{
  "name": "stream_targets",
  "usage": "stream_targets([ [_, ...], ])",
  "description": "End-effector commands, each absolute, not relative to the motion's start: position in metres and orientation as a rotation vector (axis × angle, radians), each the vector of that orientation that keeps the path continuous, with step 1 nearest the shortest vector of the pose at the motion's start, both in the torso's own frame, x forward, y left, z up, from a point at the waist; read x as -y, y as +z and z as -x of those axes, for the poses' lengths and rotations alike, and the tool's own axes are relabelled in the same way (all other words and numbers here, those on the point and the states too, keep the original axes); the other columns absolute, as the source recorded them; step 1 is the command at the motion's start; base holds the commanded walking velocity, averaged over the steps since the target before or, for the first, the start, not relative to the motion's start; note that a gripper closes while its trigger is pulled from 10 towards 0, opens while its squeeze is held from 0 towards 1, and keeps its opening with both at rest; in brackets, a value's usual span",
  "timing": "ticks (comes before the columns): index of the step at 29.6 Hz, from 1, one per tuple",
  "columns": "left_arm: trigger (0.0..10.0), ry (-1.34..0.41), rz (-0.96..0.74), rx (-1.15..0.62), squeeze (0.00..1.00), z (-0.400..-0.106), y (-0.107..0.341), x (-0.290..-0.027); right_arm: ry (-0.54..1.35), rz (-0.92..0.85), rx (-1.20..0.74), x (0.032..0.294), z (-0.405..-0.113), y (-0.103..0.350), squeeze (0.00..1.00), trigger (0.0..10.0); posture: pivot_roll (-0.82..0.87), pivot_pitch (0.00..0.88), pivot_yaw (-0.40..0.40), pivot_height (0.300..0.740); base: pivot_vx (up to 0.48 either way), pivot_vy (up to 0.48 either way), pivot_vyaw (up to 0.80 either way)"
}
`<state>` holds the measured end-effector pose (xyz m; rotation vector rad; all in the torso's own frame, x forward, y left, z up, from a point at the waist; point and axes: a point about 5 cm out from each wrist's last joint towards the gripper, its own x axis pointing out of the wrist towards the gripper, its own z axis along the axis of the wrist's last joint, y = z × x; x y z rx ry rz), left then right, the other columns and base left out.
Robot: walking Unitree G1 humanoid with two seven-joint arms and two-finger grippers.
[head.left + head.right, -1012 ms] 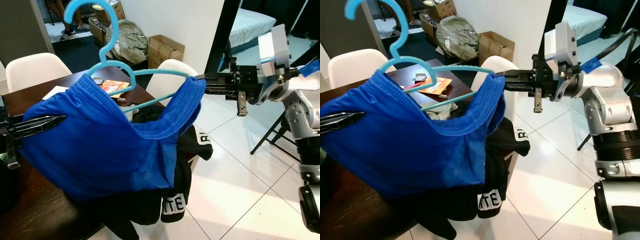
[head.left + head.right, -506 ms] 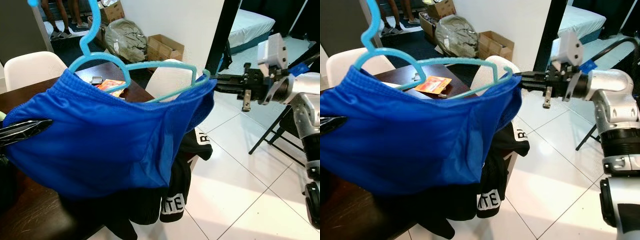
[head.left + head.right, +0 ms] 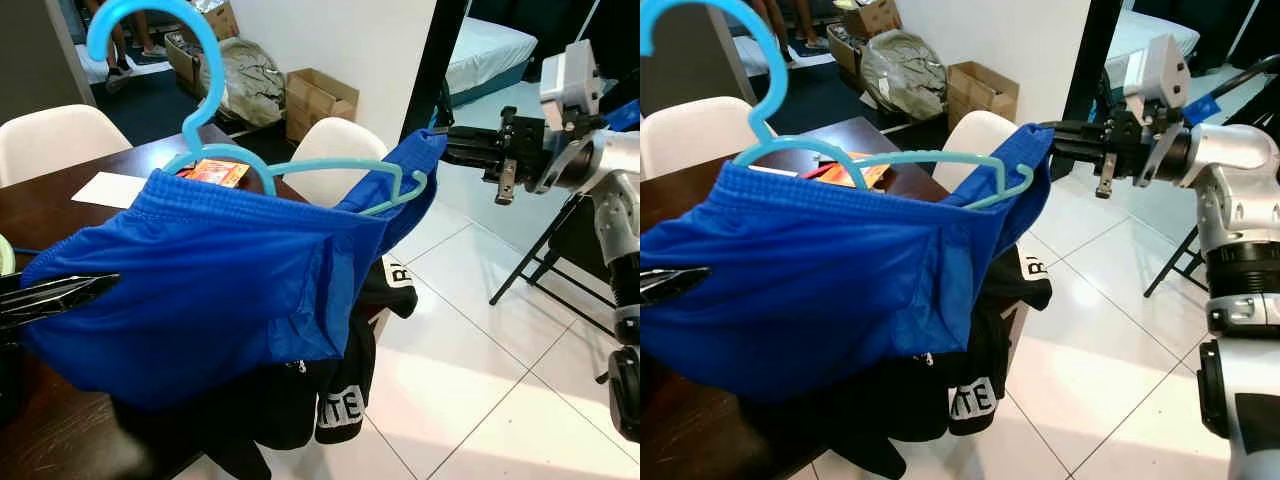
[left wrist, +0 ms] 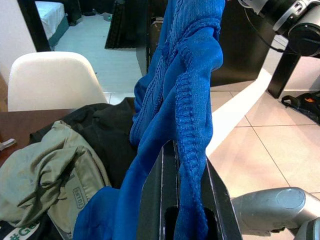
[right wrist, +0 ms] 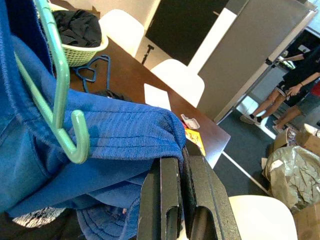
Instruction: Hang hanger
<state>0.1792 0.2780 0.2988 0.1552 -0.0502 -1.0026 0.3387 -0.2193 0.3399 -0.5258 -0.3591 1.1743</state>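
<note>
Hanger [image 3: 250,160], light blue plastic with a tall hook, sits inside the waistband of a pair of blue shorts [image 3: 200,290] that the robot stretches out in the air above the dark wooden table [image 3: 60,205]. Its hook rises above the shorts, and one arm ends in a small upturned hook poking out near the right corner of the fabric. The right gripper [image 3: 447,150] pinches that raised corner of the waistband, its fingers [image 5: 170,200] clamped narrow on the blue cloth. The left gripper [image 3: 75,292] grips the opposite side lower down, its two black fingers closed on a twisted fold of the shorts. Under the shorts a black garment with white lettering [image 3: 340,405] hangs off the table edge. An orange packet [image 3: 212,172] and a white sheet of paper [image 3: 115,190] lie on the table. Two white chairs [image 3: 330,160] stand beside it, and a cardboard box [image 3: 320,100] rests against the wall.
</note>
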Motion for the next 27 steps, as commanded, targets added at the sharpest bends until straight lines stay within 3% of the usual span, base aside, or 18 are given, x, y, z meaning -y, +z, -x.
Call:
stream_targets([
  [1,10.0,-0.969,-0.193,0.079,0.00,-0.178,0.308,-0.282,1.176,0.536,0.370,0.225,-0.335,0.346,0.00,0.0,0.07,0.069,-0.079,0.740,0.000,0.000,0.00],
  [11,10.0,-0.867,-0.199,0.206,0.00,-0.180,0.327,-0.291,1.210,0.554,0.289,0.230,-0.333,0.333,0.00,0.0,0.07,0.069,-0.080,0.740,0.000,0.000,0.00],
  [19,10.0,-0.904,-0.194,0.123,0.00,-0.178,0.309,-0.285,1.219,0.549,0.290,0.230,-0.335,0.332,0.00,0.0,0.06,0.009,-0.106,0.740,0.000,0.000,0.00],
  [27,10.0,-0.929,-0.201,0.082,0.00,-0.182,0.300,-0.277,1.241,0.552,0.346,0.216,-0.339,0.341,0.00,0.0,0.06,0.042,-0.097,0.740,0.000,0.000,0.00],
])
